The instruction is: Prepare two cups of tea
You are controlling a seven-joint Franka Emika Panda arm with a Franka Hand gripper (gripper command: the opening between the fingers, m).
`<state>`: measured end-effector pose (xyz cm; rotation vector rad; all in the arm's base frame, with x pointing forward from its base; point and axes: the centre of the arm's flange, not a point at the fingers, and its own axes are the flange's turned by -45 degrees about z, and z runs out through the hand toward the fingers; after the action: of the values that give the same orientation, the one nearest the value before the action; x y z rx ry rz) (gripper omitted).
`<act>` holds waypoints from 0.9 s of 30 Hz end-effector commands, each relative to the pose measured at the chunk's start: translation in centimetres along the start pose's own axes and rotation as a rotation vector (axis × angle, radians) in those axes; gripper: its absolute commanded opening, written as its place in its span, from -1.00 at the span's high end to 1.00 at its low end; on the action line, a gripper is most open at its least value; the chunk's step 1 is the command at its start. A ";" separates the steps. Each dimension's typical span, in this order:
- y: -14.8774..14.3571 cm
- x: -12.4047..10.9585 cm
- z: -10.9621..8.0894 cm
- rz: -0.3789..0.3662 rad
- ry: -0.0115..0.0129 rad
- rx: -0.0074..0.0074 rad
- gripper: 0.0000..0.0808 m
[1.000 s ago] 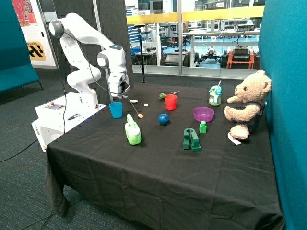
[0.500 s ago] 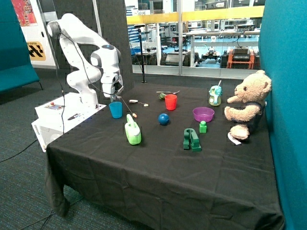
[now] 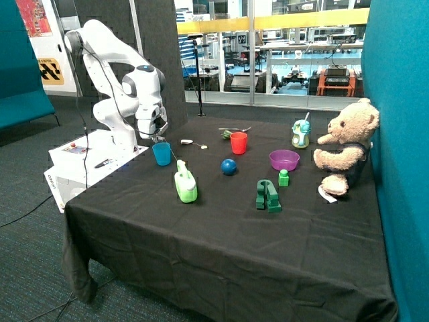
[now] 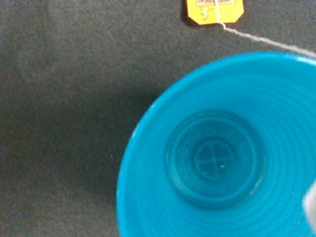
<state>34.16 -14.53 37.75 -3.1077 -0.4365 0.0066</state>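
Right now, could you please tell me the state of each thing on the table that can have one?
blue cup: upright, empty inside.
red cup: upright, contents hidden.
tea tag: outside the blue cup, string attached.
tea bag: lying between the two cups, in neither.
lidded cup: upright, lid on.
purple bowl: upright.
end effector: just above the blue cup.

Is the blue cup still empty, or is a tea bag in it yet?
Empty and upright. The wrist view looks straight into the blue cup at its bare bottom; the tea tag hangs outside its rim, string trailing past.
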 end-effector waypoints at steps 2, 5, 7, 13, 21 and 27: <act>0.0 -0.6 0.9 -0.003 0.0037 -0.0040 1.00; -0.1 -0.6 1.2 -0.004 0.0037 -0.0040 1.00; -0.1 -0.5 1.3 -0.004 0.0037 -0.0040 0.94; -0.2 -0.1 1.2 -0.012 0.0037 -0.0040 0.03; -0.3 0.2 1.1 -0.018 0.0036 -0.0040 -0.20; -0.2 0.3 1.1 -0.018 0.0036 -0.0040 -0.39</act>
<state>33.94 -14.25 36.70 -3.1108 -0.4620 -0.0057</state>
